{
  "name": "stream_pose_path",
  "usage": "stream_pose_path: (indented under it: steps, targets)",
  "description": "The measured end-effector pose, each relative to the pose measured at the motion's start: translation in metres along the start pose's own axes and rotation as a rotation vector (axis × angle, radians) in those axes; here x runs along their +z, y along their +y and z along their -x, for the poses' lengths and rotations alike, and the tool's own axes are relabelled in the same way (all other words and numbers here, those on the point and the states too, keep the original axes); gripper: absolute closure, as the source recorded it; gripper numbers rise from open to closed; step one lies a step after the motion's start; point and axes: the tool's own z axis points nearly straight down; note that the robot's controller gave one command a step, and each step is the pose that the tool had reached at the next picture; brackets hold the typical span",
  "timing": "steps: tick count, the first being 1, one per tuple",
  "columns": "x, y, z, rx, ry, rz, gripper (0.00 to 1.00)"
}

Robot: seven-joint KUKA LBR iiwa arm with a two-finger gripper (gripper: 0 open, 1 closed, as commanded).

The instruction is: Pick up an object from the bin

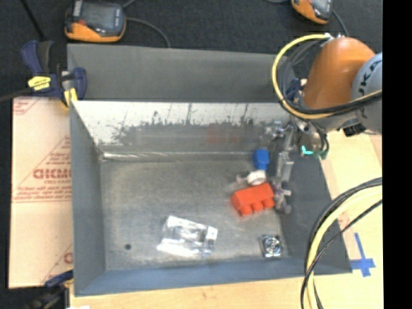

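The bin point(84, 192) around me was dull grey metal, its floor matt and scuffed, its back wall scratched pale. The red-orange block point(252, 200) looked like smooth, faintly glossy plastic, as did the blue piece point(261, 158). The packet point(188, 235) was clear, crinkled film. The small lump point(271, 246) shone like metal. My wrist cover point(335, 69) was glossy orange.

Bin point(141, 185), left half and far middle of floor: bare, open from above.
Right side: blocked by a red block point(252, 200), a white piece point(256, 178) and a blue piece point(261, 158); the gripper point(282, 197) is found just right of them, near the right wall.
Near side: clear packet point(188, 235) at middle; small metal piece point(271, 246) towards the right corner.
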Motion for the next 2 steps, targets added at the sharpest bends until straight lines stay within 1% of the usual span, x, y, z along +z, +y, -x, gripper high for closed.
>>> stream_pose_path:
  steps: [1, 2]
  targets:
    - [0.0791, 0.0192, -0.0552, -0.169, -0.006, -0.001, 0.0]
    - [0.0738, 0.0188, -0.0512, -0.171, -0.015, -0.003, 1.0]
